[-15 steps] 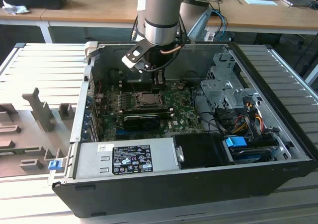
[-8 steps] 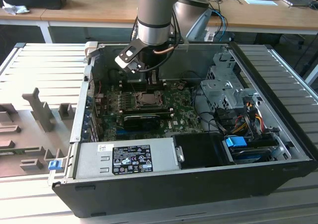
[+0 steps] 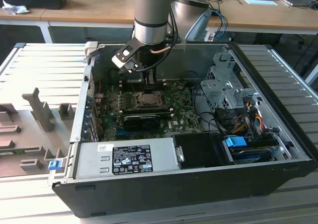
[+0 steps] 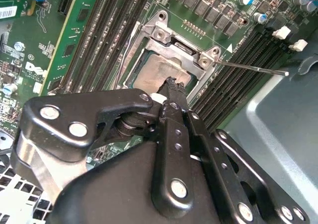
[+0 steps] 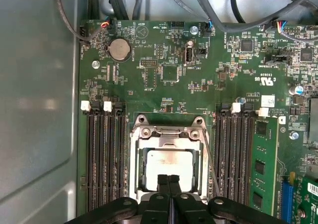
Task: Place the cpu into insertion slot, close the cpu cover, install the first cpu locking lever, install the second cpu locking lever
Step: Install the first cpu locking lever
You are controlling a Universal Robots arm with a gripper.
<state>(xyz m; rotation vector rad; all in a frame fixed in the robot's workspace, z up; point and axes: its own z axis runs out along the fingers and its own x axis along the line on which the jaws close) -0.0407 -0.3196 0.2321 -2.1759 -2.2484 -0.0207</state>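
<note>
Evidently the seating is done: in the first wrist view the cpu [image 5: 169,162] lies flat in the insertion slot [image 3: 147,99], and the cpu cover [image 5: 169,133] appears to be down, its silver frame around the grey top. I judge the work to be between closing the cover and the first lever. The gripper [image 5: 168,178] hangs over the near edge of the socket with its jaws together and nothing between them.

One locking lever [image 4: 253,68] is not latched; in the second wrist view the thin rod sticks out from the socket corner over the memory slots. Installing it calls for catching that slim rod with the shut tips, pressing it down and tucking it under its hook without slipping off.

I cannot tell whether the tips touch the cover or hover just above it, since the gripper body hides the socket's near edge. The second lever I cannot make out with certainty, nor whether the cover sits fully flat.
</note>
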